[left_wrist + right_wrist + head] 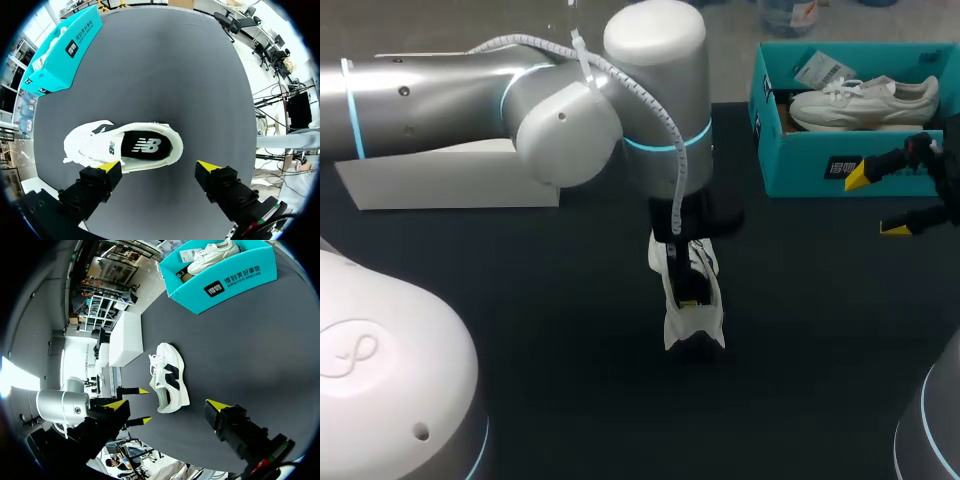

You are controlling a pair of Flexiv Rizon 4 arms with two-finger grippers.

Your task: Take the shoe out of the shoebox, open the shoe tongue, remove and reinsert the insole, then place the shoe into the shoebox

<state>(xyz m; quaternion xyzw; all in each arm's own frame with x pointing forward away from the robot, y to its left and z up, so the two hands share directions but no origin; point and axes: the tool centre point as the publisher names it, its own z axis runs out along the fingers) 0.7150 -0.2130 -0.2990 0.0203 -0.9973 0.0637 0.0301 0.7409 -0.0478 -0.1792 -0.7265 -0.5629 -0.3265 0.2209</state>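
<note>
White sneaker (100, 145) is laid mid-table, insole (142, 146) apparently seated. Left gripper (159, 169) is held above it, jaws apart. Right gripper (876, 202) is parked by the teal shoebox (800, 165) at the far-right corner, jaws likewise apart.

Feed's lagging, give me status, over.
Left claw open, over the shoe on the table. Right claw open, empty, near shoebox. Second shoe inside it. Nothing blocking.

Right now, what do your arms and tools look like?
The left arm is silver-white and rounded, with glowing blue rings at its joints and a white ribbed cable tied along it. The left tool and right tool are black, blocky two-finger units with bright yellow wedge tips.
</note>
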